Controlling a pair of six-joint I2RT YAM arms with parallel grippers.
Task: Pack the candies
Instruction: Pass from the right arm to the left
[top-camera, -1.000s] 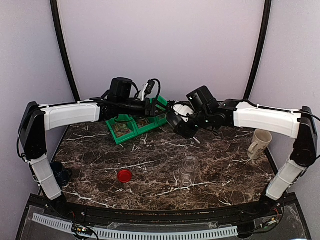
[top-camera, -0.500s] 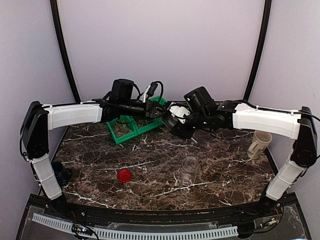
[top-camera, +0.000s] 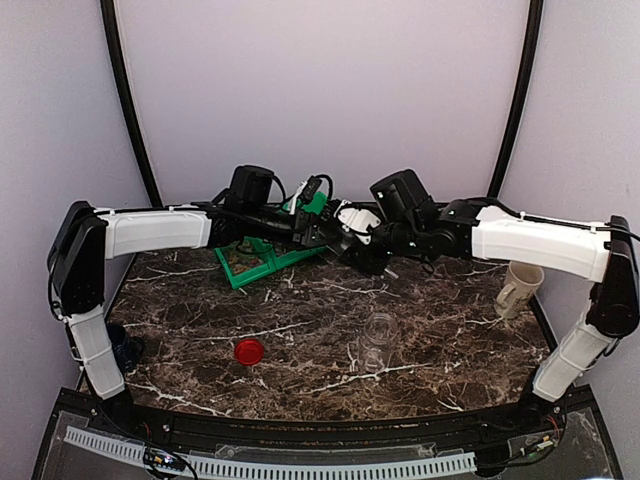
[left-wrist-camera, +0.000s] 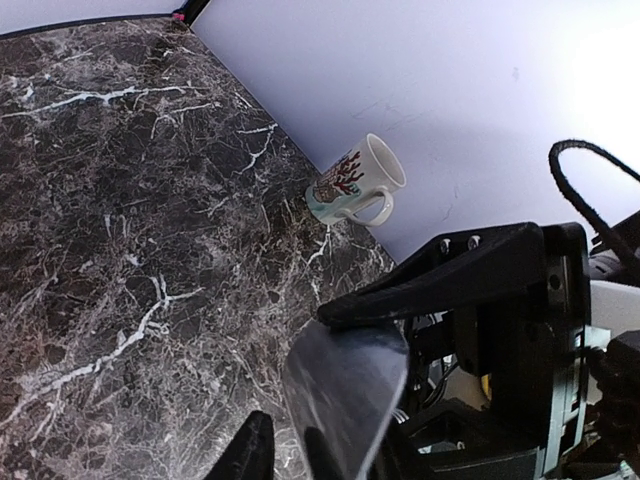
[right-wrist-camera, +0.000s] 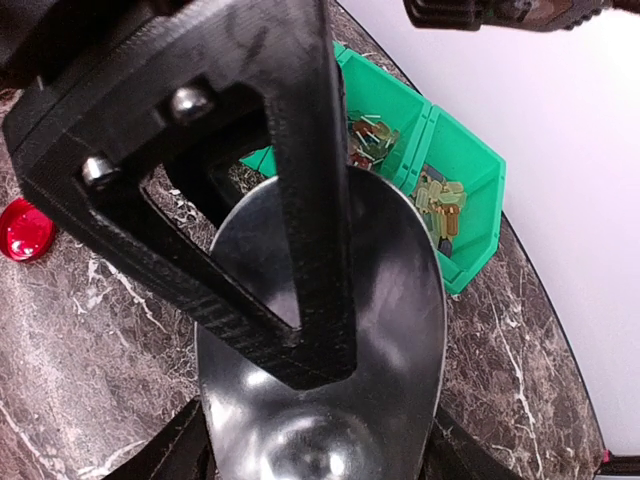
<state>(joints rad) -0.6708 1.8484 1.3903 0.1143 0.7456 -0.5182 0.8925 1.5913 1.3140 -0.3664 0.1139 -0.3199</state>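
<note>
Left wrist shows mug (left-wrist-camera: 352, 186) bearing illegible reddish print.

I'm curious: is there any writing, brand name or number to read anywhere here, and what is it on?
No readable text anywhere in these views.
The mug carries a red and teal printed picture; it is too small to tell whether it holds any lettering.
The green bin, red lid, clear jar and spoon show no label or marking.
</note>
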